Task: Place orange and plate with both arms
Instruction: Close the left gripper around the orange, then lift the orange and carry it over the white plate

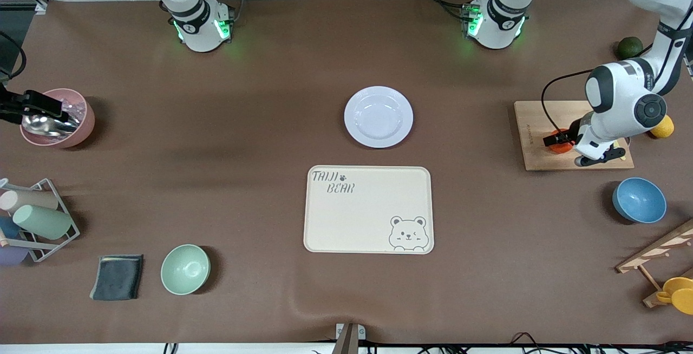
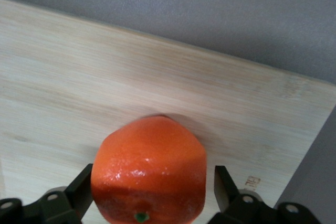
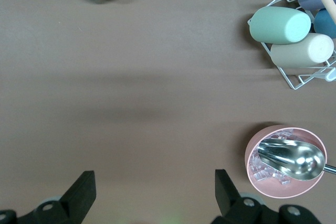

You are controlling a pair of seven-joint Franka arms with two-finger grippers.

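Yellow mugs lie nearest; the plate (image 1: 378,116) sits untouched at the tray's (image 1: 368,210) twelve o'clock, the orange (image 1: 561,146) at the plate's three.

Left wrist view: the left gripper (image 2: 152,182) straddles the orange on the board (image 2: 105,77); whether it grips cannot be told.

Right wrist view: the right gripper (image 3: 152,182) gapes, waiting. Nothing is placed yet.

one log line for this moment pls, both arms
left gripper: astride orange on wooden board, closing | right gripper: open, waiting above bare table | plate: untouched, mid-table
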